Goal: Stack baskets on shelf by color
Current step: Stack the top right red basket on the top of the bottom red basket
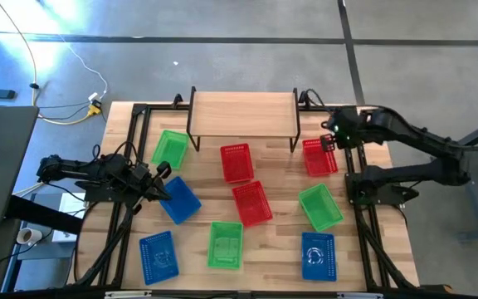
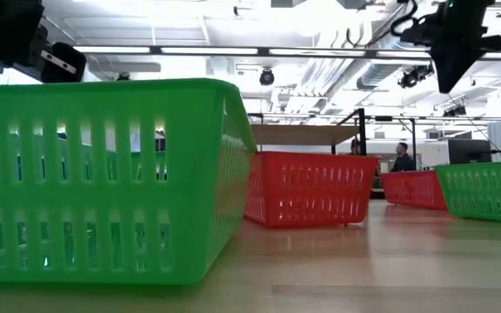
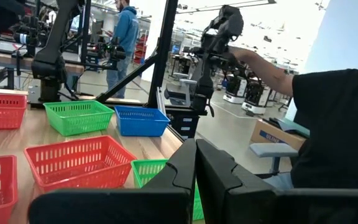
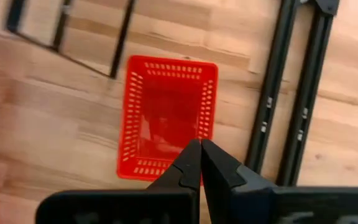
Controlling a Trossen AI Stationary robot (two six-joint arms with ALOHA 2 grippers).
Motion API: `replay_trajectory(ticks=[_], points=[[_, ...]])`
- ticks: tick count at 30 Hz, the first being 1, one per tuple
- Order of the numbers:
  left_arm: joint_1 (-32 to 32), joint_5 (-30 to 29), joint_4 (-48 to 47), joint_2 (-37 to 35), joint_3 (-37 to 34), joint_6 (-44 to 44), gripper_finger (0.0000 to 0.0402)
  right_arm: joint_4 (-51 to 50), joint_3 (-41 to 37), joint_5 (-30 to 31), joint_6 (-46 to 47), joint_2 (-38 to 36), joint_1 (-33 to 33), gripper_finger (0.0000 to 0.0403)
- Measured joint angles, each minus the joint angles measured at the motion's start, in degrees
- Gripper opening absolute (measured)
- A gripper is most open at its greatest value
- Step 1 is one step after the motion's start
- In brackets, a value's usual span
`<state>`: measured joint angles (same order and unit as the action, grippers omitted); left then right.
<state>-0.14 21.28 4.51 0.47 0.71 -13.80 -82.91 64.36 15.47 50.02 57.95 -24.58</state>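
So the shelf sits at the far middle of the table with nothing on its plank top, and all nine baskets are loose on the table in front of it or beside its ends. Just off the shelf's left end there's a green basket, and out past that one a blue basket lying at an angle. Right in front of the shelf is a red basket, with a second red one tilted a bit further out. By the shelf's right leg sits the third red basket, and a green one lies further out from it. The row farthest from the shelf has a blue basket, a green basket and another blue basket. The right gripper hangs above that red basket by the shelf's right leg, fingers pinched together and holding nothing. The left gripper is at about the same height, over the left edge of the angled blue basket, fingers also pressed together, empty. In the left wrist view a person in a dark sleeve is near the table edge.
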Motion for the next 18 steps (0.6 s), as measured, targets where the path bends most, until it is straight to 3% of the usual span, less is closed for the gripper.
replay_trajectory(ticks=[10, 18], points=[[0.0, 0.0, 0.0, 0.0, 0.0, -0.1, 0.0001, 4.0, 0.0, -12.7, -15.5, 3.7, -18.1, 0.0], [0.0, 0.0, 0.0, 0.0, 0.0, -1.0, 0.0001, 4.1, 0.0, -14.9, -20.4, 10.9, -26.1, 0.0]])
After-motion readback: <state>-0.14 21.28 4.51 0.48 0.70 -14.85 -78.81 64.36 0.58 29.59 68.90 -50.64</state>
